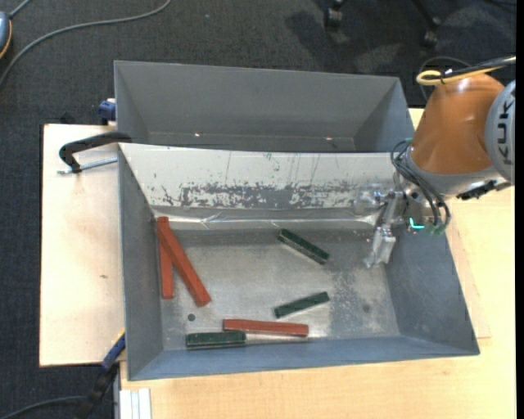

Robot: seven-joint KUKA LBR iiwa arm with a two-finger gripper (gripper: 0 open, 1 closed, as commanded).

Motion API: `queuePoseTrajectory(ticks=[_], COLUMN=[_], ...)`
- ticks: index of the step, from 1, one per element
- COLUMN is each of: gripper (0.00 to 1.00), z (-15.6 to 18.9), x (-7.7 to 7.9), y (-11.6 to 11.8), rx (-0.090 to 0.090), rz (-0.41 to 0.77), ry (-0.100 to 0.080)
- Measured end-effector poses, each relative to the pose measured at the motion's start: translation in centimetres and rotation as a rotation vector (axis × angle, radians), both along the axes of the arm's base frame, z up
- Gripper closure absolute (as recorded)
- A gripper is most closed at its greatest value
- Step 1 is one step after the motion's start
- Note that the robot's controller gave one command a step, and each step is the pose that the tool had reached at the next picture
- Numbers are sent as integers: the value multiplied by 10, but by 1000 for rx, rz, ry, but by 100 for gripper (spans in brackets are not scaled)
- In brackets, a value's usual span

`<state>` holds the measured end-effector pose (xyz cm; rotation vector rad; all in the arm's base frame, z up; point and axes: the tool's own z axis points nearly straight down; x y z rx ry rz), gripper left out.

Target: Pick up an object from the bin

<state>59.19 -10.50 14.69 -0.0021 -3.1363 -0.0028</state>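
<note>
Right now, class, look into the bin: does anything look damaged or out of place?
The bin's back wall carries a band of dark scratches. Two red bars overlap by the left wall; nothing else stands out.

The orange-covered arm (458,123) hangs with its jaws pointing downward.

A dark grey carpeted floor (246,33) lies beyond the far edge of the pale wooden desk (327,393). A thin light cable (74,29) trails across it, near black chair castors (334,12).
</note>
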Motion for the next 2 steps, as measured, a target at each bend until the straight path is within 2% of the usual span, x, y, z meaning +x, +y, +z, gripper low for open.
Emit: queuePoseTrajectory(ticks=[1,2], gripper=[0,100], z=[-81,-76], x=[-8,-5], y=[76,71], rx=[4,-1], rz=[49,44], ry=[2,-7])
